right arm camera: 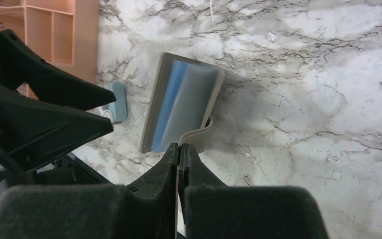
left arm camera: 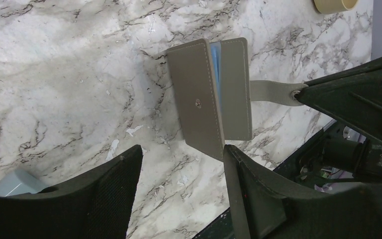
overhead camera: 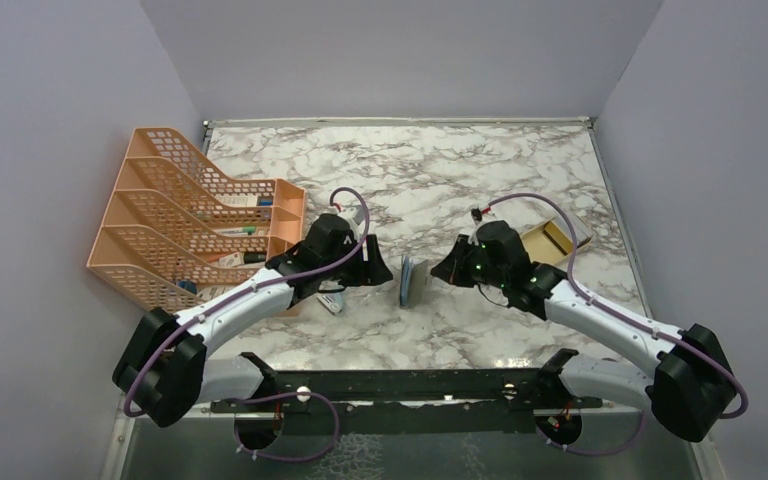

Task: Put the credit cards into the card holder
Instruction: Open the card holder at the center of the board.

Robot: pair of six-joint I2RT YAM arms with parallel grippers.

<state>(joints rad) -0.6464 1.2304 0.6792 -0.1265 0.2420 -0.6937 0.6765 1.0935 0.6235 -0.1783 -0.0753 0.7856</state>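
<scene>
Top external view places the holder [overhead camera: 413, 282] on the bench [overhead camera: 440, 180] between the two hands. The left hand [overhead camera: 373, 272] is on one side and the right hand [overhead camera: 447, 268] on the other, both near it. The holder stands on edge with its long axis across the line joining the hands, so each hand faces a broad cover. Right hand [right arm camera: 179, 147]: closed, pinching the grey snap tab [right arm camera: 199, 135]. The holder lies directly ahead of its fingertips. Left hand [left arm camera: 181, 154]: open and gripping nothing. The holder lies straight ahead of it, offset toward the finger [left arm camera: 248, 194] at the right of that view. That fingertip sits just at the holder's lower corner; contact cannot be confirmed. The left hand is the free one, so the next move probably depends on closing it over a cover or edge while the right hand anchors the tab. Left wrist view alone shows the snap stud [left arm camera: 198, 103] on the nearer cover and the tab stretched out to the right hand. Right wrist view looks farther into the parted covers and shows more of the blue lining [right arm camera: 171, 99]. No card can be identified in either wrist view. In the top external view a tan object [overhead camera: 550, 240] lies beyond the right hand; whether it holds cards cannot be told.
</scene>
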